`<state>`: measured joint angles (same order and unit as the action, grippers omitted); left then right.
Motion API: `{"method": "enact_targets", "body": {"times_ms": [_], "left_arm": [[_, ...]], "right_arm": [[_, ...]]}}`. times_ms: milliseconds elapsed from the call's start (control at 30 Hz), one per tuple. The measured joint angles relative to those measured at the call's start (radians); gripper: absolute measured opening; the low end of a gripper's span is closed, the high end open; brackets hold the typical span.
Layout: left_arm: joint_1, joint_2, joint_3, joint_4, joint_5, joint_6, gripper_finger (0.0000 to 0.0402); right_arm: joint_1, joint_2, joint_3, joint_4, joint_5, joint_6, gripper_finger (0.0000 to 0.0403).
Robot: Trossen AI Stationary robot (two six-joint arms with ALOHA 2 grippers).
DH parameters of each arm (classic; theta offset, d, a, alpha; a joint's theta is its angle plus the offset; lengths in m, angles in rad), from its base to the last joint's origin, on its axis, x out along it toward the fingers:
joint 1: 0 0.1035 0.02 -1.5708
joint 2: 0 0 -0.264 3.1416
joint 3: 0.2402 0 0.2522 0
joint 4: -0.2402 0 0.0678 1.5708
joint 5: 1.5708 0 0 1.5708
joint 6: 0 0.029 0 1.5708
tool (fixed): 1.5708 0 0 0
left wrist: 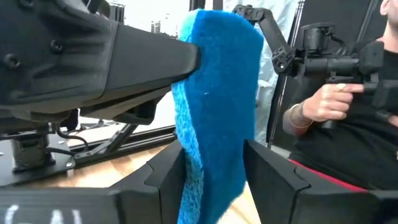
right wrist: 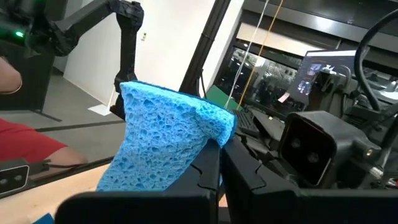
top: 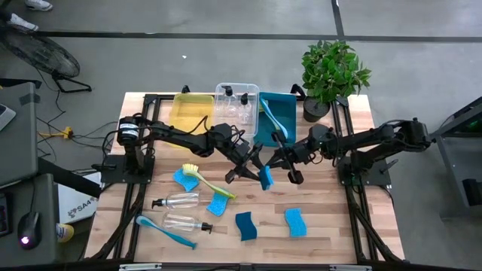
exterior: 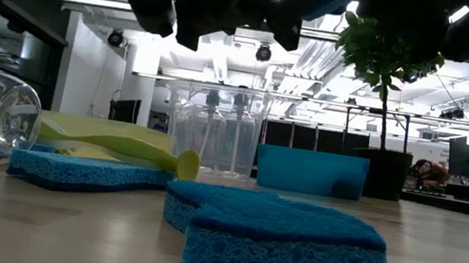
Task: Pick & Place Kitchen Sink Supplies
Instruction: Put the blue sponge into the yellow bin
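Wooden tabletop from above: both arms meet mid-table, a blue sponge (top: 266, 178) raised between left gripper (top: 252, 162) and right gripper (top: 280, 167), short of the teal bin (top: 285, 108). From either wrist, only the right gripper is clamped on it, the left still closing around it. It looks light and squashy, best pinched across its thickness.
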<state>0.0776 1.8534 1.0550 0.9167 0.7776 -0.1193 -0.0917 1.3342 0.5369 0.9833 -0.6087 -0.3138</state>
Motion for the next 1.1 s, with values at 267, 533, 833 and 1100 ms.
{"method": "enact_targets", "body": {"times_ms": [267, 533, 833, 1100], "left_arm": [[-0.001, 0.000, 0.000, -0.001, -0.008, 0.028, 0.0085], [-0.007, 0.000, -0.001, -0.006, -0.016, 0.091, 0.0010], [-0.007, 0.000, -0.001, -0.014, -0.009, 0.097, 0.0006], [-0.008, 0.000, -0.001, -0.023, -0.055, 0.101, 0.0003]], "right_arm": [[0.000, 0.000, 0.000, -0.006, 0.017, 0.000, 0.0000], [0.000, 0.000, 0.000, -0.021, 0.037, 0.016, 0.0000], [0.000, 0.000, 0.000, -0.021, 0.069, 0.117, 0.0045], [-0.002, -0.023, 0.000, -0.021, 0.073, 0.200, 0.0157]]}}
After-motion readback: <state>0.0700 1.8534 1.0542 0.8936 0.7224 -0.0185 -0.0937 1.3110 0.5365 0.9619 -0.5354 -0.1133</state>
